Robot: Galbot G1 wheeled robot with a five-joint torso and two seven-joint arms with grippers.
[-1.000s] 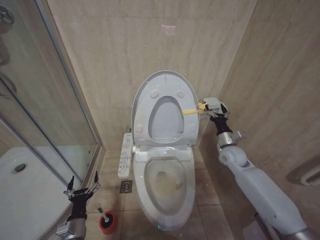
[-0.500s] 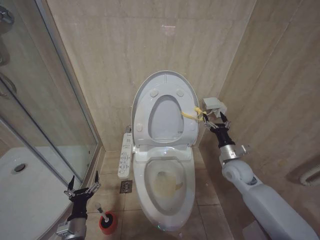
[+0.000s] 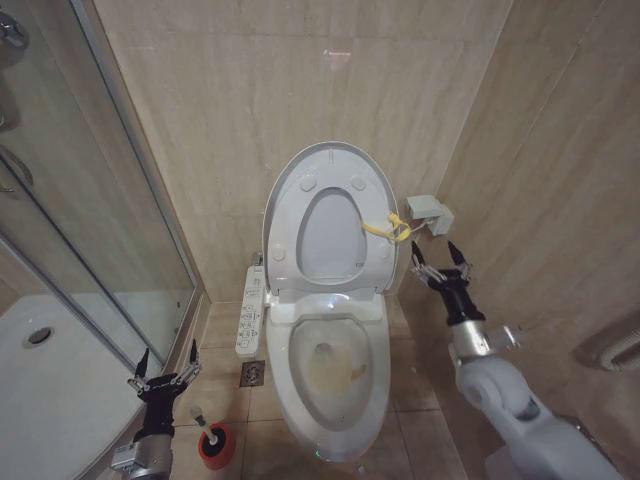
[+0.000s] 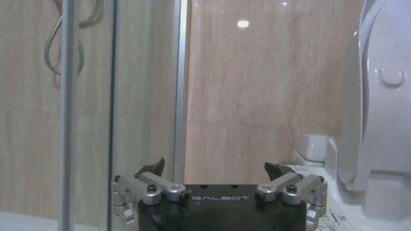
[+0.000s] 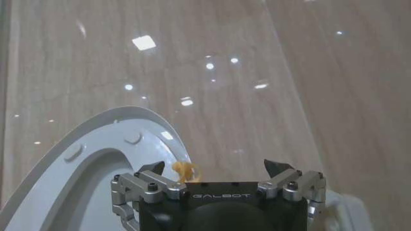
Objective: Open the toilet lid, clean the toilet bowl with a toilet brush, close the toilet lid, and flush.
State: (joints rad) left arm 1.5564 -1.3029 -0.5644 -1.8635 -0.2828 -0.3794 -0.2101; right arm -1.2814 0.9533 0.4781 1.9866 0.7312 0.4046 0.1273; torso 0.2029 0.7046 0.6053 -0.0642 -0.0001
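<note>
Toilet lid (image 3: 328,190) up, leaning against wall, seat ring raised with it. Toilet bowl (image 3: 335,375) exposed, yellow-brown stain inside near front. Yellow strap (image 3: 385,228) hangs at lid's right edge. Toilet brush (image 3: 203,423) stands head-down in red holder (image 3: 214,447) on floor, left of bowl. Left claw (image 3: 162,379) released, empty, low just beside holder. Right claw (image 3: 441,268) released, empty, right of lid, near strap, not touching.
</note>
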